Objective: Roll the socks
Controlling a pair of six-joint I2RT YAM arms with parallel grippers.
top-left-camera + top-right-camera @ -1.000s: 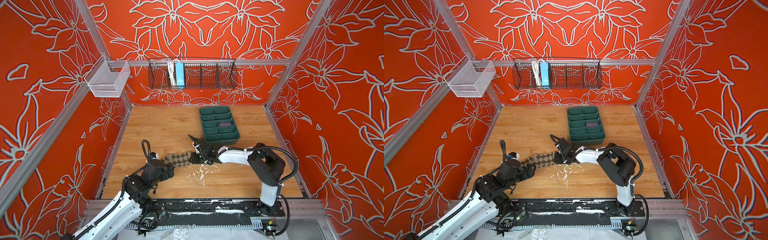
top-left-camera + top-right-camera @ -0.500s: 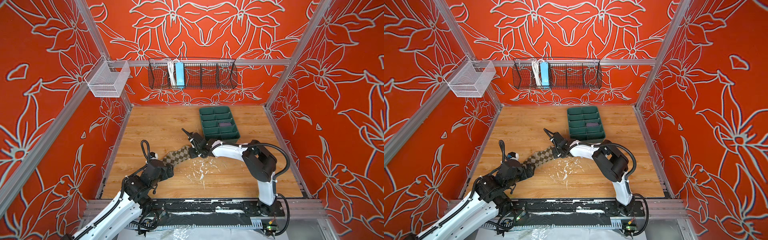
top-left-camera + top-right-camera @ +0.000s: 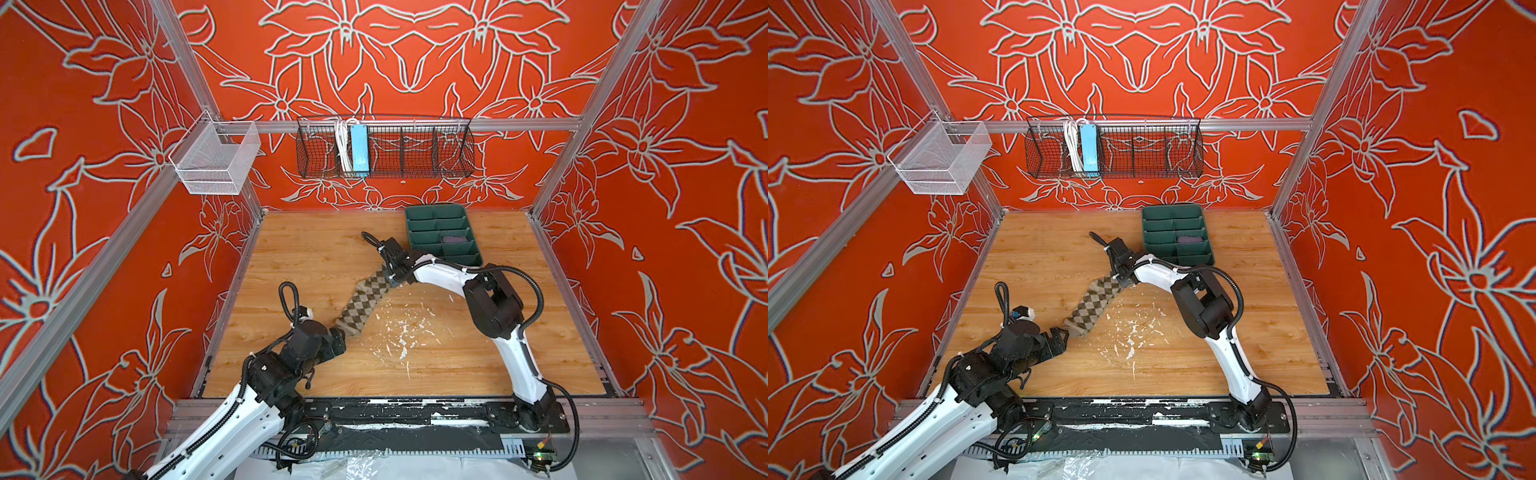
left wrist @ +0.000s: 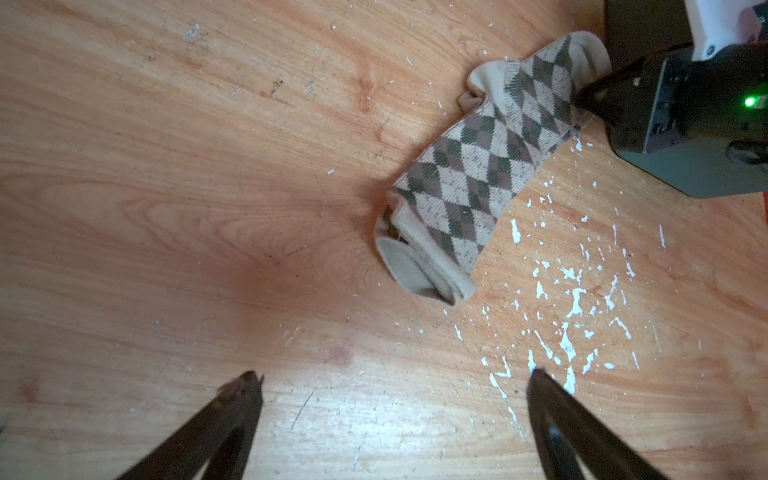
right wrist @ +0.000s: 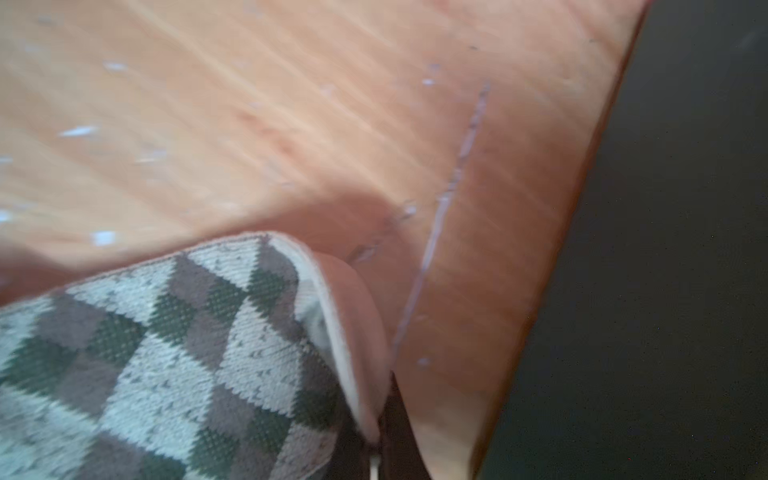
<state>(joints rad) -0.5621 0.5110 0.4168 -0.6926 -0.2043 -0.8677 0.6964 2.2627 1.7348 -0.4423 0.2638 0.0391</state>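
We keep the right gripper (image 3: 391,277) clamped on the toe end of the argyle sock (image 3: 365,297), which lies diagonally across the centre of both top views. We judge this grip draws the knit flat for rolling. The left gripper (image 4: 392,376) waits with jaws spread wide, just short of the sock's cuff end, holding nothing. The purple sock (image 3: 455,240) sits in a compartment of the green tray (image 3: 419,215), upper right of centre. Compared with a second ago, the argyle sock is stretched longer and steeper, its held end nearer the tray
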